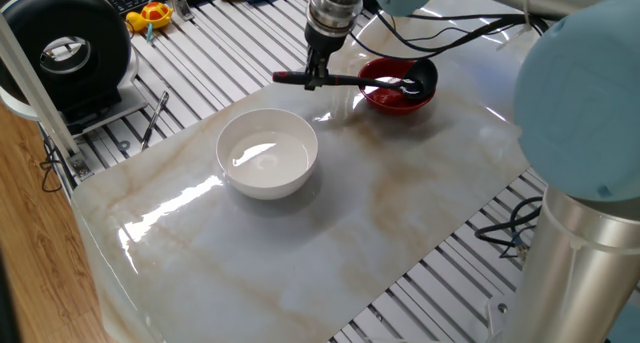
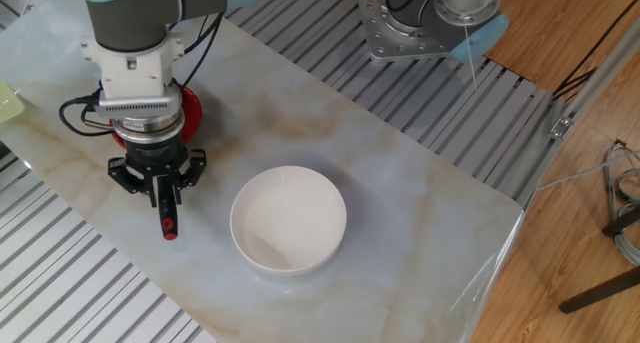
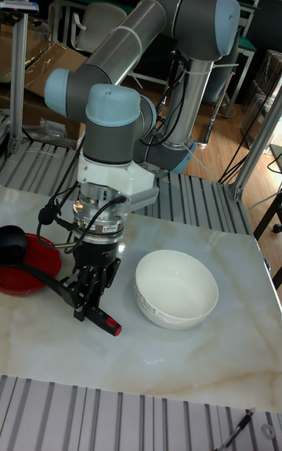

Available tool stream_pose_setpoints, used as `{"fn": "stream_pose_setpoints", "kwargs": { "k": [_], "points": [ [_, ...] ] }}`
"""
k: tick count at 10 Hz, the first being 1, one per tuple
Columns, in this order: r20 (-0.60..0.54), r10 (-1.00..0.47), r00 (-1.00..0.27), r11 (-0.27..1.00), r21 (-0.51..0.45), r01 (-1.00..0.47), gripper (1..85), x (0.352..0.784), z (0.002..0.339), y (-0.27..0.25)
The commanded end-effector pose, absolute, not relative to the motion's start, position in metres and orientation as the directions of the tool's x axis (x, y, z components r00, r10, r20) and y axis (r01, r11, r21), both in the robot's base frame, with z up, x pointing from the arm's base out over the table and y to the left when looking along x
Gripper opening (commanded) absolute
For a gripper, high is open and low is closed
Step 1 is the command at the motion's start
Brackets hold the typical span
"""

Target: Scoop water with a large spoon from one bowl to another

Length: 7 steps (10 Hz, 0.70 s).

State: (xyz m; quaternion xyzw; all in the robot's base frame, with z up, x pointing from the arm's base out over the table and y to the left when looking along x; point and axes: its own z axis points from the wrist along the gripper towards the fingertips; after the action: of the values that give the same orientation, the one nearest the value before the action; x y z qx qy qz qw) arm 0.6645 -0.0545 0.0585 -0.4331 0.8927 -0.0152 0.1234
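- The large spoon [image 1: 362, 80] lies almost level; its black scoop sits in the small red bowl [image 1: 400, 98] at the far right of the table [image 1: 330, 233], and its thin handle runs leftward to a red end [image 2: 169, 228] that juts past the pincer.
- The pincer [image 1: 316, 73] points straight down and is clamped on the handle near that red end, so the scoop lies well away from the grip, along the handle's long axis; in the tall fixed view the handle slopes up from the grip towards the scoop.
- Whether the scoop holds water cannot be told; only a glossy glint shows inside the red bowl.
- The white bowl [image 1: 267, 154] stands nearer and to the left, apart from the red one, beside the handle's red end; a sheen on its floor may be water.
- Judging by this, the carry must bring the scoop across the gap while keeping it level.
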Motion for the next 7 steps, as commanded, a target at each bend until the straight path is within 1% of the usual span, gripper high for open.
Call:
{"fn": "stream_pose_setpoints", "kwargs": {
  "k": [1,2,3,5,7],
  "points": [
    [-0.228,-0.767,-0.599,0.633,-0.123,-0.764,30.0,0.666,0.062,-0.051],
    [-0.231,-0.766,-0.601,0.635,-0.121,-0.763,12.7,0.666,0.062,-0.05],
    [-0.233,-0.764,-0.602,0.636,-0.119,-0.762,1.7,0.666,0.063,-0.05],
    [-0.242,-0.761,-0.602,0.638,-0.11,-0.762,1.3,0.665,0.069,-0.046],
    [-0.293,-0.751,-0.593,0.636,-0.078,-0.767,1.3,0.669,0.079,-0.03]
  ]
}}
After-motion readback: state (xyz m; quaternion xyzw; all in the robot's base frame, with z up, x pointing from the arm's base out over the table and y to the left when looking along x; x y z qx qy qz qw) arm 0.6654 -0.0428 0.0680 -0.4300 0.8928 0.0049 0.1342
